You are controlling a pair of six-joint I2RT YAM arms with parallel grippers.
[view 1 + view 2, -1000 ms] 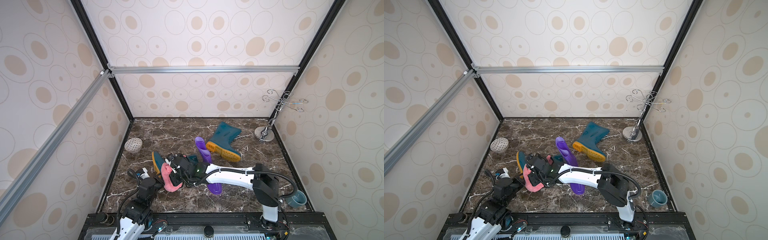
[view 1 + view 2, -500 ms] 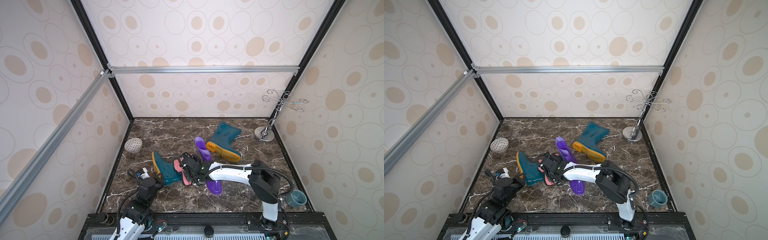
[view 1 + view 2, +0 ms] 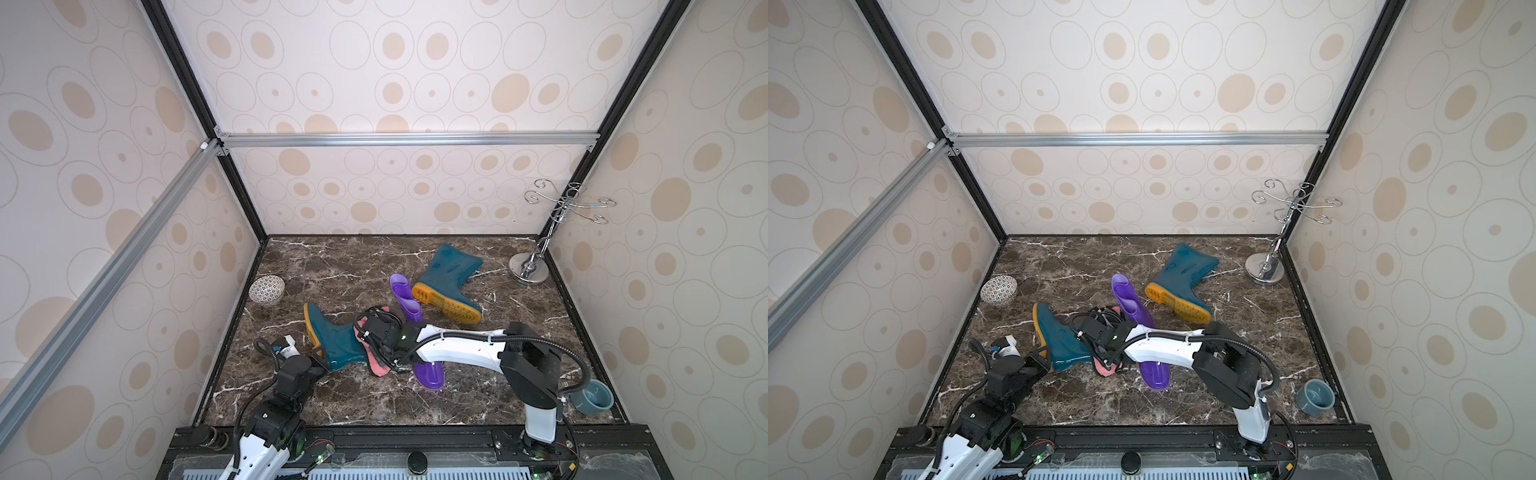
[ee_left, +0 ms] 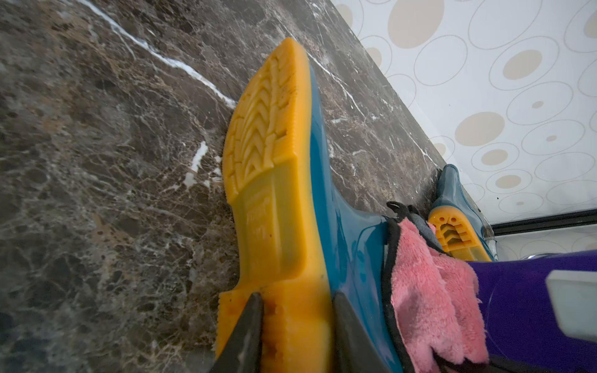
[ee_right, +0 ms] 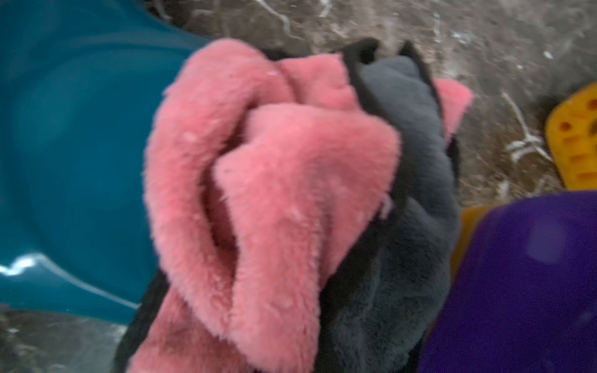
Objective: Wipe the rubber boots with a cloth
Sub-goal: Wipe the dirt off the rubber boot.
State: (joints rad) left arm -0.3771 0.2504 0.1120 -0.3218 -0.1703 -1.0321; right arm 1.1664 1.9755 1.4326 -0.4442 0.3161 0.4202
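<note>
Left gripper (image 4: pixel 297 303) is clamped on the heel end of the near teal boot (image 3: pixel 336 345). One finger (image 4: pixel 248 323) sits on the yellow sole, the other on the glossy teal side. That boot lies on its side on the marble tabletop (image 3: pixel 374 399), with the sole facing the left wall and the shaft pointing toward the right arm.

Right gripper (image 3: pixel 368 340) is closed on the pink cloth (image 5: pixel 274 193). I can't see its fingers because the bunched terry and its dark grey edge fill the right wrist view. The cloth is pressed against the shaft of the near teal boot. It's wedged between that boot and the purple boot (image 3: pixel 405 295), touching both in the left wrist view. A pink end trails onto the marble near the front in both top views.

The purple boot lies flat and passes under the right forearm. The far teal boot (image 3: pixel 449 270) lies on its side toward the back right, sole facing the front, just beside the purple boot's top and well apart from both grippers.

Also on the table: patterned bowl (image 3: pixel 267 289) by the left wall, chrome hook stand (image 3: pixel 530 270) in the back right corner, blue-grey cup (image 3: pixel 592 397) at front right.
</note>
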